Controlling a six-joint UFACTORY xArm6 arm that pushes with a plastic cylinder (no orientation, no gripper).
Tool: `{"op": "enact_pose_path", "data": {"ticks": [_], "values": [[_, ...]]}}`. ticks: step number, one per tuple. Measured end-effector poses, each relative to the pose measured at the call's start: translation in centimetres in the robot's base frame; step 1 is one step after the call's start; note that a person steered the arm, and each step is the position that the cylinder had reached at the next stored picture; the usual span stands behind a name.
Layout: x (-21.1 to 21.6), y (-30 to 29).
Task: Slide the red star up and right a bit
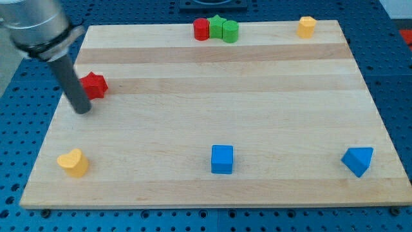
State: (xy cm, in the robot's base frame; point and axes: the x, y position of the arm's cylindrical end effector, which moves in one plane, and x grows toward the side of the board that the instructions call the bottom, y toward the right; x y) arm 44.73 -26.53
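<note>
The red star [95, 85] lies on the wooden board [212, 96] near its left edge. My tip [82, 110] is just below and left of the star, close to it or touching its lower left side. The dark rod rises from the tip toward the view's top left, where the grey arm body shows.
A red cylinder [201, 29], a green star [217, 27] and a green cylinder [230, 31] cluster at the top edge. A yellow block [306, 26] sits top right. A yellow heart [73, 162], a blue cube [222, 159] and a blue triangle [358, 160] lie along the bottom.
</note>
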Motion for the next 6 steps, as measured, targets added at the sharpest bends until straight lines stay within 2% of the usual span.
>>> {"op": "enact_pose_path", "data": {"ticks": [1, 2, 4, 5, 6], "values": [[-0.1, -3.9], [-2.2, -3.1], [-7.8, 8.7], [-9.2, 13.2], [-8.7, 12.9]]}}
